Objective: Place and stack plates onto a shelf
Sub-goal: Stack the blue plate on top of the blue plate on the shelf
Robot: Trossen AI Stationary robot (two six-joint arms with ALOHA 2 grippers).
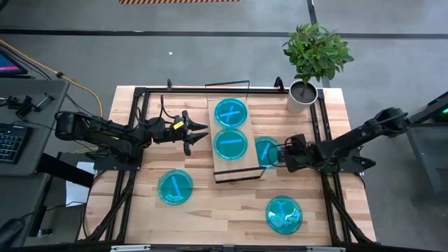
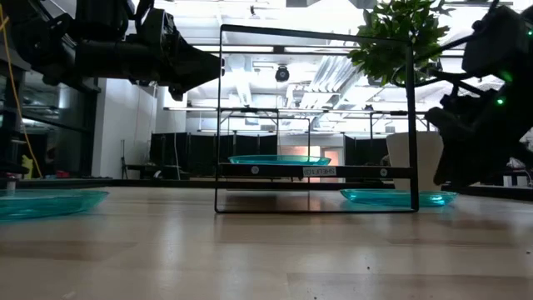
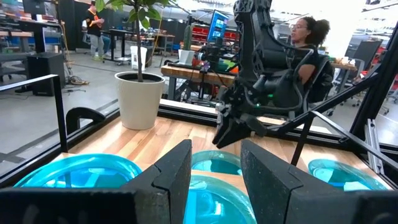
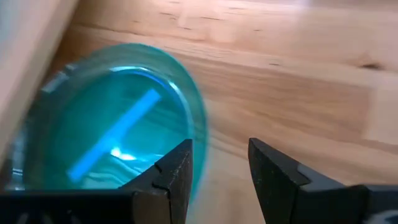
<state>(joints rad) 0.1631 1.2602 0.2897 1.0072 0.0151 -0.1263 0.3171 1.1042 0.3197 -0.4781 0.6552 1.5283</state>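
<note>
Behind the counter (image 1: pixel 203 210), seen only from the low and left wrist views: an open workshop with ceiling lights, desks and a seated person (image 3: pixel 305 37). Gray floor around the counter in the high view, with a potted plant (image 1: pixel 311 59) at the 1 o'clock corner.

Seen from above only: shelf (image 1: pixel 234 168) lying at counter centre, carrying two plates, one toward 12 o'clock (image 1: pixel 231 112), one just below it (image 1: pixel 230 143). Third plate (image 1: pixel 267 152) on the counter touching the shelf's 3 o'clock edge. Fourth plate (image 1: pixel 175 187) at 8 o'clock, fifth (image 1: pixel 283 214) at 5 o'clock, both well apart from the shelf.

Low view alone shows height: one plate raised on the shelf board (image 2: pixel 279 159), another flat on the counter beside it (image 2: pixel 398 197), and the black frame standing upright.

Left claw (image 1: pixel 198 135) stretched in from 9 o'clock, held above the counter just beside the shelf's edge, fingers (image 3: pixel 174 174) parted a little and holding nothing.

Right claw (image 1: pixel 283 155) reaching in from 3 o'clock, angled down at the third plate (image 4: pixel 118 137); its wrist view shows the fingers (image 4: pixel 177 171) slightly apart at the plate's rim, one over the plate and one over bare wood, gripping nothing.
</note>
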